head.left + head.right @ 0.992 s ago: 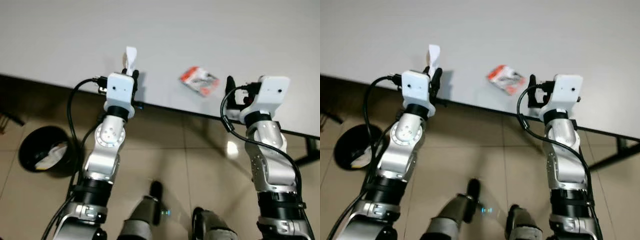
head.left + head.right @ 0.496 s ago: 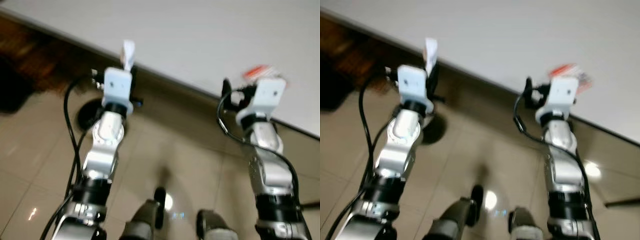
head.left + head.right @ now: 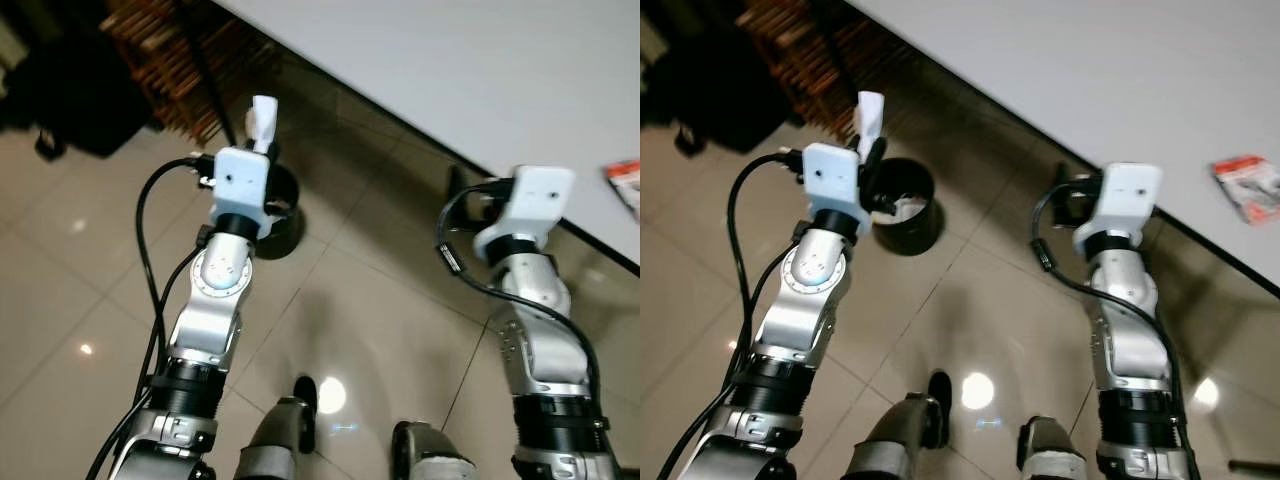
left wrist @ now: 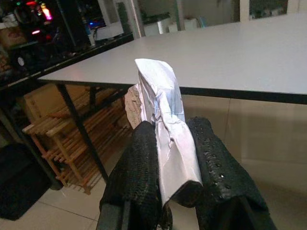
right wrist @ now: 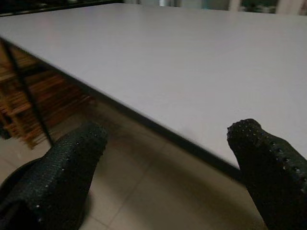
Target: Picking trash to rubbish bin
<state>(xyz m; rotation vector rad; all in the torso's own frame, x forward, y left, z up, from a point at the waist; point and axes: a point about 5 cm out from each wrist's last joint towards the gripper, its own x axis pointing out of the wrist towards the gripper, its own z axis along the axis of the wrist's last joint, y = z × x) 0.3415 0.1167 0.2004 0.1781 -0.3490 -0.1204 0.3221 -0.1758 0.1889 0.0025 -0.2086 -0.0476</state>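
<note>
My left gripper (image 3: 872,150) is shut on a white scrap of paper (image 3: 870,110), which sticks up between the black fingers (image 4: 144,158); the left wrist view shows the same paper (image 4: 165,120) pinched upright. Below and just beyond that gripper, a round black rubbish bin (image 3: 925,215) with light trash inside stands on the tiled floor. A red and white wrapper (image 3: 1248,187) lies on the white table (image 3: 1090,70) to the right. My right gripper (image 5: 163,163) is held open over the floor near the table's edge, with nothing in it.
The table's dark edge runs diagonally from upper left to right. A wooden slatted rack (image 3: 805,40) and a black bag (image 3: 720,95) stand at the upper left. Glossy beige tiles (image 3: 970,300) cover the floor between my arms. My own feet show at the bottom.
The camera has swung left: the table slid to the upper right and the bin now lies under my left gripper. Both arms keep their pose, paper still held.
</note>
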